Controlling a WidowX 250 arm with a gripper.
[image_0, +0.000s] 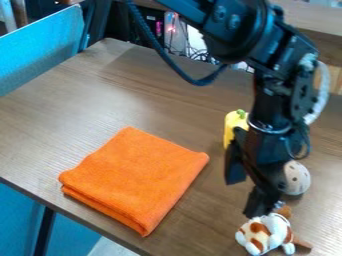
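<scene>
A brown wooden table (107, 105) spreads out under me, with a blue panel (43, 57) standing beyond its edge at the upper left of the view. I hang above the right part of it, my gripper (244, 197) low and angled, its two fingers spread well apart with only tabletop seen between the tips, so I have hold of nothing. Nearest to me is a small stuffed toy (267, 233), white with orange-brown patches, at the bottom of the view, right by my lower fingertip; whether we touch, I cannot tell. Something brown (301, 244) juts out at its right side.

Just beside my body, on the right, sits a pale round thing with dark spots (296, 177), and behind me a yellow thing with a green top (236, 122); I cover part of each. To the left of my fingers, apart from them, an orange cloth (137, 177) lies folded flat. Farther off, a thick dark cable (175, 66) loops down from my arm, and thin wires (196, 53) tangle past the table's far edge.
</scene>
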